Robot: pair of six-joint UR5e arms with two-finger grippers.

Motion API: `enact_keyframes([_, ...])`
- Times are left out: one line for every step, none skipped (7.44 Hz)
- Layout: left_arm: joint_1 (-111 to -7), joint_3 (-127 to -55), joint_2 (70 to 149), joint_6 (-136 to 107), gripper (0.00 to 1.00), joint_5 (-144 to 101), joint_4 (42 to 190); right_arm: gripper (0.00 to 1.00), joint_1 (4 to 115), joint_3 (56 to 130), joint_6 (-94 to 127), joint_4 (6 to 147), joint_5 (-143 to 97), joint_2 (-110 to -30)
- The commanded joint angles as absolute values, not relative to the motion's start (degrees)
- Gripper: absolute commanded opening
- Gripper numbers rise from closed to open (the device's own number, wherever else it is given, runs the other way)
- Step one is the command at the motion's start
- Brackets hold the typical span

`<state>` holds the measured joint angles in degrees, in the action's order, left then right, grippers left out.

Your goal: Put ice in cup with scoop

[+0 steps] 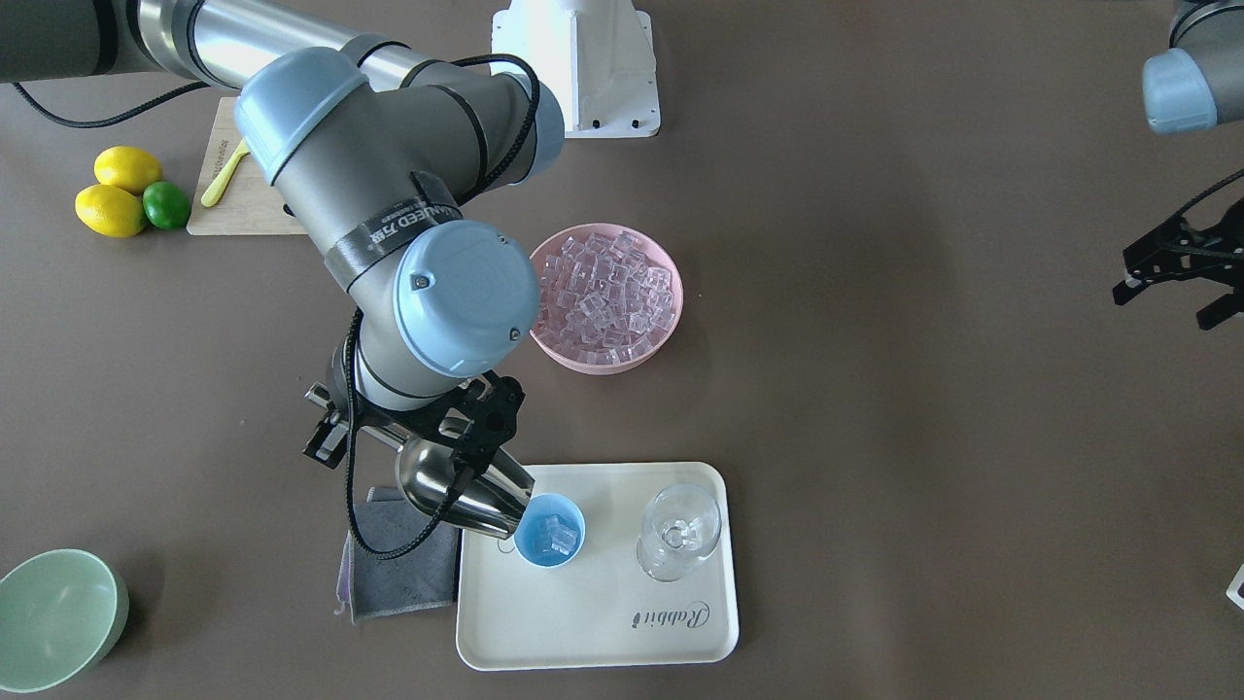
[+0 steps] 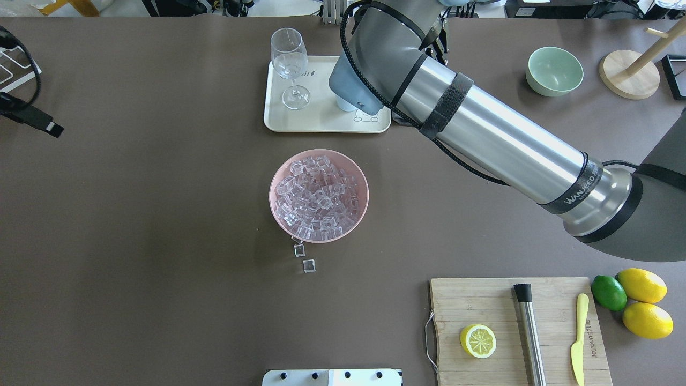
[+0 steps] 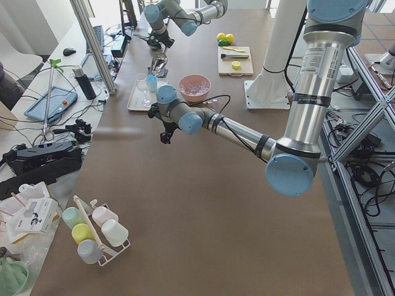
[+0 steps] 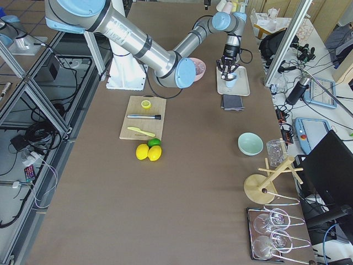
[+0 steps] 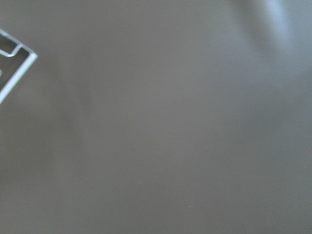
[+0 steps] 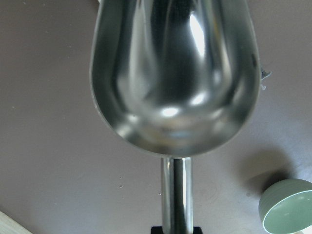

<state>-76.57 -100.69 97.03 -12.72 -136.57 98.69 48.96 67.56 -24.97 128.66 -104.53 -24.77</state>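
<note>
My right gripper point(image 1: 420, 435) is shut on the straight handle of the silver scoop point(image 1: 466, 494). The scoop is tipped down with its mouth at the rim of the light-blue cup point(image 1: 550, 530). The cup stands on the cream tray point(image 1: 603, 627) and holds a few ice cubes. In the right wrist view the scoop's trough point(image 6: 173, 73) is empty. A pink bowl point(image 1: 671, 335) is heaped with ice point(image 2: 316, 195). Two loose cubes point(image 2: 304, 258) lie on the table beside it. My left gripper point(image 1: 1174, 287) is open and empty, far off to the side.
A clear stemmed glass point(image 1: 678, 530) stands on the tray beside the cup. A grey cloth point(image 1: 403, 574) lies next to the tray. A pale-green bowl point(image 1: 53, 617) sits further out. A cutting board point(image 2: 498, 300) carries a half lemon, a steel cylinder and a yellow knife, with lemons and a lime point(image 2: 608, 292) beside it.
</note>
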Motion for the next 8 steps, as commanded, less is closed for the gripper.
enact_keyframes([-86.91, -96.28, 89.32, -11.35, 0.99, -135.62, 98.79, 0.00, 49.74, 67.14, -25.84, 128.58, -104.50, -24.70])
enact_keyframes([-89.19, -92.76, 89.91, -6.47, 0.99, -133.18, 98.53, 0.00, 51.31, 72.80, -25.32, 129.19, -104.94, -27.13])
enact_keyframes([-91.38, -92.38, 89.83, -3.72, 0.99, -132.46, 98.70, 0.00, 53.94, 82.08, -25.31, 129.81, -106.77, -33.34])
enact_keyframes([-91.58, -92.98, 88.26, -3.69, 0.99, -133.06, 98.53, 0.00, 57.62, 91.75, -25.05, 130.77, -111.75, -40.53])
enact_keyframes([-90.45, -92.90, 88.07, -3.95, 0.99, -133.07, 98.70, 0.00, 60.88, 101.24, -21.13, 131.48, -114.32, -48.52])
enact_keyframes([-89.57, -93.42, 88.76, -4.13, 0.99, -133.07, 98.70, 0.00, 63.69, 110.04, -15.44, 131.22, -117.30, -57.91])
enact_keyframes([-89.56, -93.86, 88.51, -4.22, 0.99, -133.07, 98.61, 0.00, 65.90, 117.17, -9.38, 131.13, -120.47, -66.53])
enact_keyframes([-89.47, -94.30, 88.51, -4.22, 0.99, -133.07, 98.61, 0.00, 68.09, 121.51, 0.08, 127.13, -124.24, -75.67])
